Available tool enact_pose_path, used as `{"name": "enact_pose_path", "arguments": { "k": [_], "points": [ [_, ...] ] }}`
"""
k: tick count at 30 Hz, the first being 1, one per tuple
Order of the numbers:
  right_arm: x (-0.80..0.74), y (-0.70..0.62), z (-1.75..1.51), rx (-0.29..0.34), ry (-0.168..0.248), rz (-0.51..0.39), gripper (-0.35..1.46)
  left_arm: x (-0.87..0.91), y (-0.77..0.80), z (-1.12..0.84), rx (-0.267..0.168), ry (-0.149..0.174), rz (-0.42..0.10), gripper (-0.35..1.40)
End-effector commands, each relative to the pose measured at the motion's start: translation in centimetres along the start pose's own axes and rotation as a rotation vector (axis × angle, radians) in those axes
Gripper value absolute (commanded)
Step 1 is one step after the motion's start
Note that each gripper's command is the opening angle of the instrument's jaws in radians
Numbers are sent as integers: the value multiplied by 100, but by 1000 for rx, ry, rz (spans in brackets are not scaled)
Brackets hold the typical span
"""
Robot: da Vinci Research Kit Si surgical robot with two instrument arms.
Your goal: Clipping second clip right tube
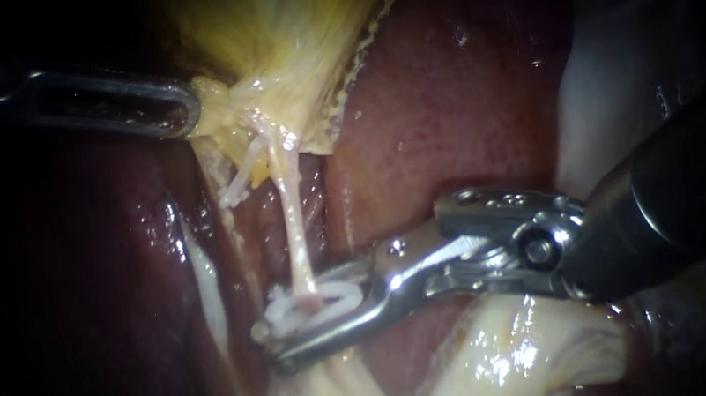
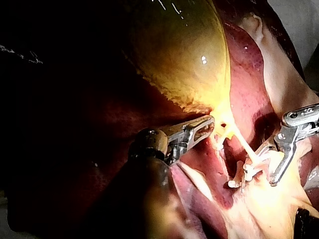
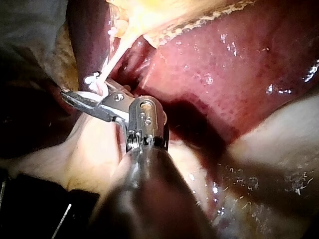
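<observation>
White clip (image 1: 312, 305) clasped in right instrument (image 1: 272, 347) jaws, straddling right tube (image 1: 295, 231) near its lower end. Left instrument (image 1: 188, 115) jaws clenched on gallbladder (image 1: 280, 29). Looks unlatched; remains to squeeze, then release.

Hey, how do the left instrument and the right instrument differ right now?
The left instrument sits at the gallbladder's neck, the right instrument lower, at the tube. The left instrument's jaws grip yellow gallbladder tissue; the right instrument's hold a white clip around the tube. The left instrument's jaws look slim and looped, the right instrument's broader. Both are shiny metal.
</observation>
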Motion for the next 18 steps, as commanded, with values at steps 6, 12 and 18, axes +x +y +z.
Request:
{"name": "enact_pose_path", "arguments": {
  "k": [6, 12, 18],
  "points": [
    [0, 8, -3, 13, -9, 48, 38, 0, 0, 0, 0, -1, 0, -35],
    [1, 19, -8, -14, 21, 90, 30, -1, 0, 2, 0, -1, 0, -35],
    [2, 28, -11, -17, 25, 97, 22, -1, 0, 3, 0, -1, 0, -35]
  ]
}}
